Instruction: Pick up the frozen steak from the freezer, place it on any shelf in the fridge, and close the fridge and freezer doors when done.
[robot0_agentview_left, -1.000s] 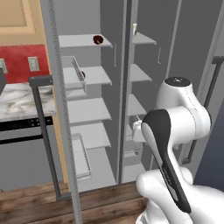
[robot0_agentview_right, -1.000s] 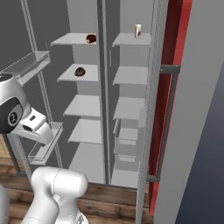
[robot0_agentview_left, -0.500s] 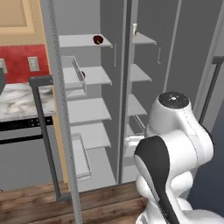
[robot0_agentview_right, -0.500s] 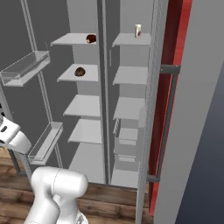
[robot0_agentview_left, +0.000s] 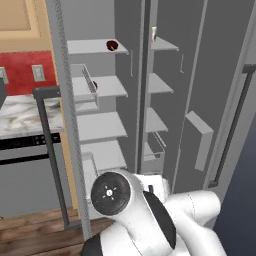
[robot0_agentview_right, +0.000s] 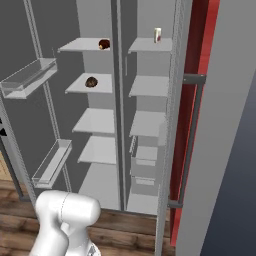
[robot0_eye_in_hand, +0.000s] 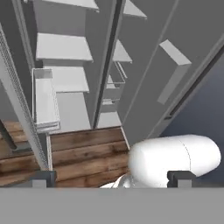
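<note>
The frozen steak (robot0_agentview_left: 112, 46) (robot0_agentview_right: 104, 44), a dark red-brown lump, lies on the top shelf (robot0_agentview_left: 90, 46) of the fridge (robot0_agentview_right: 95, 120), the wider left compartment. To its right the narrower freezer (robot0_agentview_left: 157, 120) (robot0_agentview_right: 145, 125) stands with short shelves and drawer baskets. Both doors hang open: the fridge door (robot0_agentview_left: 65, 125) on the left, the freezer door (robot0_agentview_left: 215, 100) on the right. My gripper (robot0_eye_in_hand: 112, 177) is open and holds nothing. It hangs well above the wooden floor in front of the compartments.
A round brown ball (robot0_agentview_left: 95, 85) (robot0_agentview_right: 91, 82) sits on the fridge's second shelf. A small white carton (robot0_agentview_left: 154, 33) (robot0_agentview_right: 157, 35) stands on the freezer's top shelf. Door bins (robot0_agentview_right: 30, 80) (robot0_agentview_left: 200, 135) jut from both doors. A marble counter (robot0_agentview_left: 20, 112) lies left.
My arm has folded down in front of the base, out of the right base view's left side. The steak and the doors have not moved.
</note>
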